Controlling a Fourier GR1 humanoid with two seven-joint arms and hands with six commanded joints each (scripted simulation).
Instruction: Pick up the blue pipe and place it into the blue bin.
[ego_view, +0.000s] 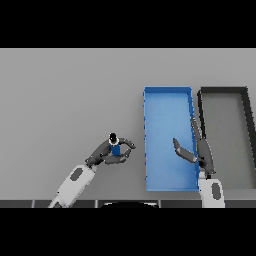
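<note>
The blue pipe is a short upright piece with a dark top, standing left of the blue bin. My left hand has its fingers and thumb curled round the pipe. Whether the pipe rests on the table or is lifted off it I cannot tell. My right hand is over the bin's right wall near its front corner, with straight fingers pointing away and the thumb spread over the bin's floor, holding nothing.
A dark grey bin stands directly right of the blue bin, its walls nearly touching it. The grey table stretches to the left and behind.
</note>
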